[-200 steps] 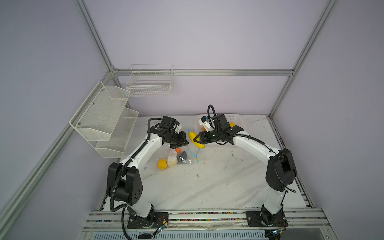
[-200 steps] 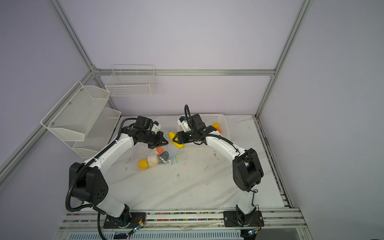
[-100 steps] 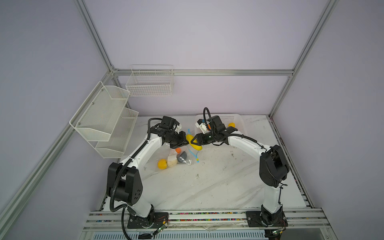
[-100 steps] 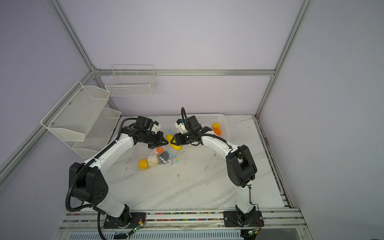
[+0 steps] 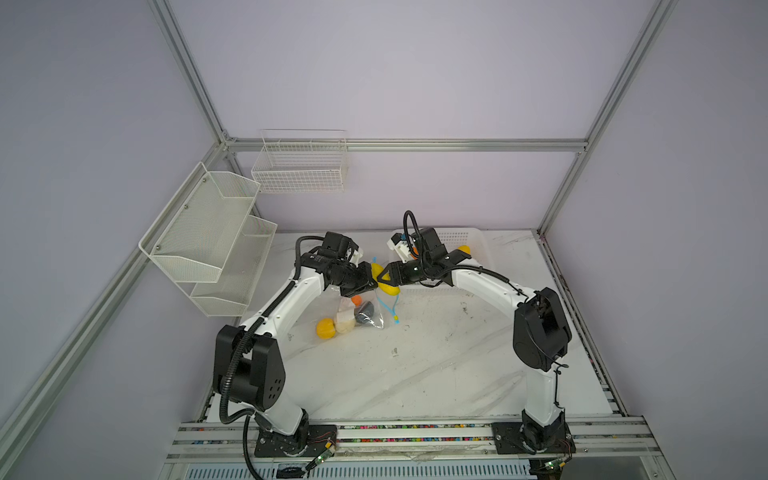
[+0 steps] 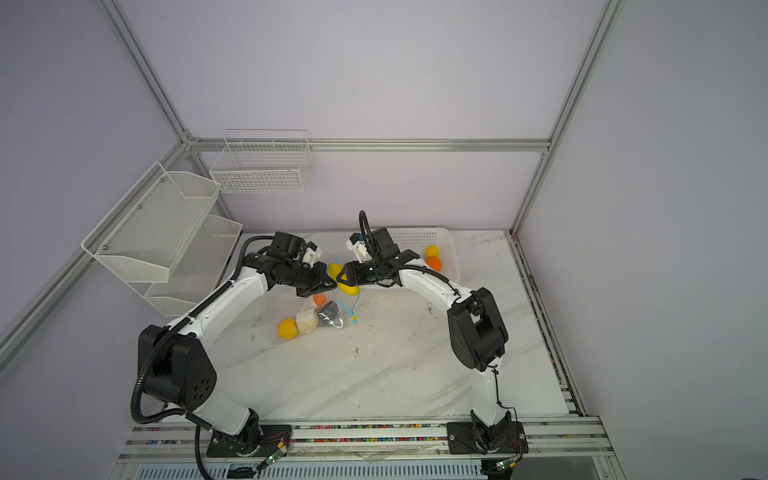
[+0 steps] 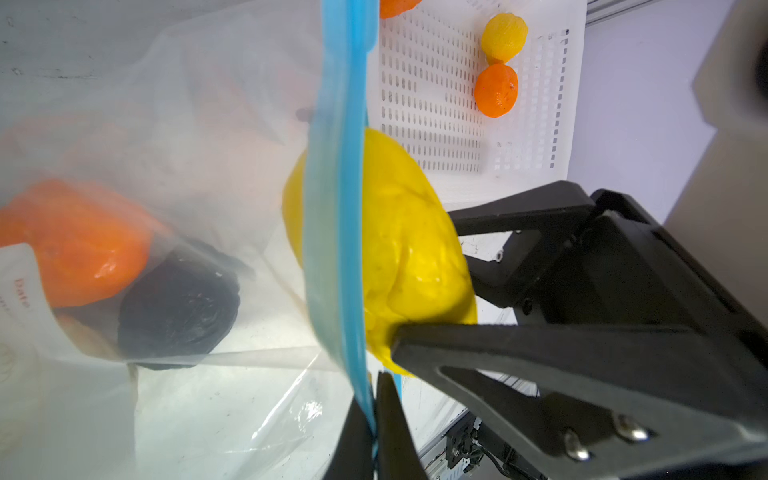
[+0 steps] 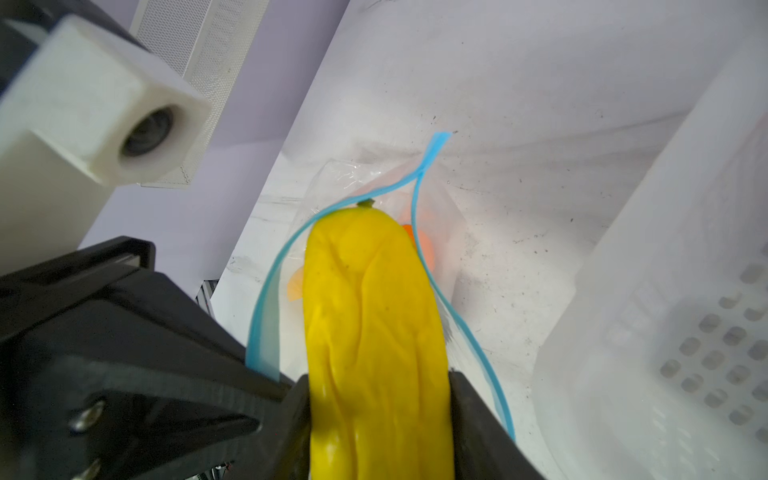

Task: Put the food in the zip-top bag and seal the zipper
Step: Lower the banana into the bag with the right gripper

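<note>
The clear zip-top bag (image 5: 332, 297) lies left of centre with an orange ball (image 7: 79, 245), a black lump (image 7: 178, 307), a cream ball (image 5: 343, 326) and a yellow round (image 5: 325, 328) inside. My left gripper (image 7: 376, 419) is shut on the light-blue zipper (image 7: 336, 208) and holds the mouth up and open. My right gripper (image 8: 378, 386) is shut on the long yellow piece (image 8: 374, 311). Its tip pokes between the two zipper strips (image 8: 266, 316) into the mouth. In both top views the grippers meet nose to nose (image 5: 380, 279) (image 6: 337, 281).
The white perforated basket (image 5: 469, 249) stands at the back right, close behind my right arm, holding a yellow round (image 6: 431, 251) and an orange ball (image 6: 434, 263). Mesh shelves (image 5: 208, 241) hang on the left wall and a wire basket (image 5: 299, 166) on the back wall.
My right gripper has carried the long yellow piece slightly leftward at the bag's mouth. The left gripper has kept its hold on the zipper without moving.
</note>
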You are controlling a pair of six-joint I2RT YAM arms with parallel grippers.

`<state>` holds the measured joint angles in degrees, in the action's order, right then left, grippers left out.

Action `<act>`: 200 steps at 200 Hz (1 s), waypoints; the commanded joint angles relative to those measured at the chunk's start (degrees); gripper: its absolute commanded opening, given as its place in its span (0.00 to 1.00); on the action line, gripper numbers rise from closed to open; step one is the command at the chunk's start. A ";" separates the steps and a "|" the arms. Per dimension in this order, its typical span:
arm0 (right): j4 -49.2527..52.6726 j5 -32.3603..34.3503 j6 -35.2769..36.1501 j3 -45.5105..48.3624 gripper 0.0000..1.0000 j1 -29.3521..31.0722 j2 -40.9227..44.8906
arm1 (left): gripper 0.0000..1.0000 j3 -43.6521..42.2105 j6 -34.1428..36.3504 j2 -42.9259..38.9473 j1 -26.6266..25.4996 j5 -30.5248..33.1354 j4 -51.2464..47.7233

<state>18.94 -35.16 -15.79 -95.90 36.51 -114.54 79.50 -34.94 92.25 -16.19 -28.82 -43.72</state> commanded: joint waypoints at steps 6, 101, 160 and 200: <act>-1.14 0.09 -0.47 -0.71 0.51 0.56 -1.44 | 0.00 2.76 -0.59 -2.93 -0.25 -1.68 2.02; -3.46 1.04 -3.59 -1.49 0.51 0.75 -3.72 | 0.00 2.24 -0.96 -3.25 -0.60 -1.85 2.43; -4.88 1.62 -5.39 -1.14 0.52 1.28 -4.38 | 0.00 1.76 -1.07 -3.13 -0.60 -2.25 3.00; -5.14 2.22 -5.74 -0.78 0.55 1.37 -4.64 | 0.00 1.40 -1.06 -3.30 -0.60 -2.29 3.14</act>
<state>15.14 -33.85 -20.80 -96.01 37.54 -118.72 79.50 -35.55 91.61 -16.58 -29.43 -42.65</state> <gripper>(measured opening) 0.537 0.047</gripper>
